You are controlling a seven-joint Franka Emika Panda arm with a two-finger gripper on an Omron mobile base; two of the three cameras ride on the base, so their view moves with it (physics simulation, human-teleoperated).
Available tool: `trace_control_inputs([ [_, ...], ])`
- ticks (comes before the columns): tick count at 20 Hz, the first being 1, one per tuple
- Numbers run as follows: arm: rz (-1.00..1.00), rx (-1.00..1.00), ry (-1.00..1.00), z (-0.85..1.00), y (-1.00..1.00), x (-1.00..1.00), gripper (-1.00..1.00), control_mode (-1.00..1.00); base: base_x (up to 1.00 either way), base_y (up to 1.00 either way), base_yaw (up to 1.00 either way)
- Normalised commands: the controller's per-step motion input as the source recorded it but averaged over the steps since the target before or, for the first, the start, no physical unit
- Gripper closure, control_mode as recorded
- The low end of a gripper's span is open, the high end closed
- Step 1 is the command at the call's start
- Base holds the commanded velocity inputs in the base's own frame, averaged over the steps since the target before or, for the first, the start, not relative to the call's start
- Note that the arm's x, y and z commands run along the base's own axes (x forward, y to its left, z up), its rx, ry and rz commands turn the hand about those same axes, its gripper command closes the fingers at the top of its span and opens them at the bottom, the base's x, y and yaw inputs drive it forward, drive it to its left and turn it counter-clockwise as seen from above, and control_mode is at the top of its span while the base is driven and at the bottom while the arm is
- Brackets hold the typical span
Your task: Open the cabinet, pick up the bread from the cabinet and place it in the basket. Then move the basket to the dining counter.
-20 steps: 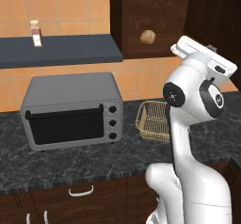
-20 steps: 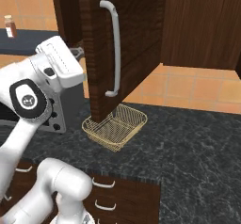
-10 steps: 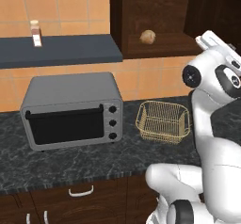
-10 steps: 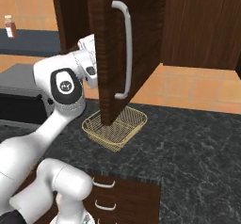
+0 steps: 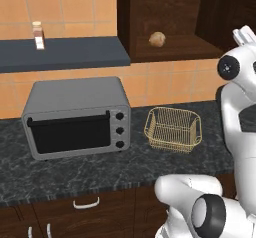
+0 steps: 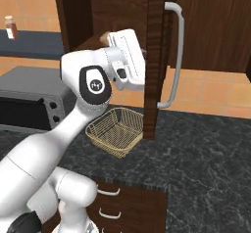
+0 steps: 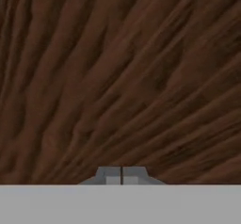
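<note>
Left base view, from the left: a small bottle (image 5: 37,35) stands on a dark blue-grey shelf (image 5: 65,53) whose right end butts against the side wall of the cabinet (image 5: 165,12). Below it a boxy grey toaster oven (image 5: 76,116), smooth metal with a black glass front and three round knobs, sits on the black speckled desk (image 5: 75,172), leaving a bare strip of desk in front of it. Just beside the oven's right side, with a narrow gap, the basket (image 5: 173,129) of fine golden wire mesh rests on the desk, shallow, rectangular, with flared sides. Above it the cabinet stands open, dark brown wood with a visible grain, and the bread (image 5: 157,39), a small round tan roll, lies on the cabinet floor near its front edge, with free room around it. In the right base view the cabinet door (image 6: 156,56) swings out edge-on over the desk, its lower corner hanging just right of the basket, and the long silver bar handle (image 6: 174,56) curves off its outer face. The hand (image 6: 143,56) is pressed close to the door's inner side, left of the door edge. In the hand view the two finger tips (image 7: 113,176) sit together with only a thin seam between them, nothing held, with wood grain right ahead.
</note>
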Motion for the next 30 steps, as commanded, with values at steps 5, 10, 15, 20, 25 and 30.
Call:
trace_control_inputs([
  [5,0.21,-0.03,-0.01,0.21,0.71,-0.66,1.0,-1.0,0.0,0.0,0.0],
  [10,0.55,-0.14,0.1,0.68,0.9,-0.41,1.0,-1.0,0.0,0.0,0.0],
  [15,0.52,-0.18,0.33,0.61,0.76,0.07,1.0,-1.0,0.0,0.0,0.0],
  [20,0.43,-0.09,0.56,0.04,0.65,0.28,1.0,-1.0,0.0,0.0,0.0],
  [25,0.27,-0.05,0.33,-0.34,0.58,0.03,1.0,-1.0,0.0,0.0,0.0],
  [30,0.02,-0.14,0.0,-0.16,0.41,0.3,-1.0,-1.0,0.0,0.0,0.0],
])
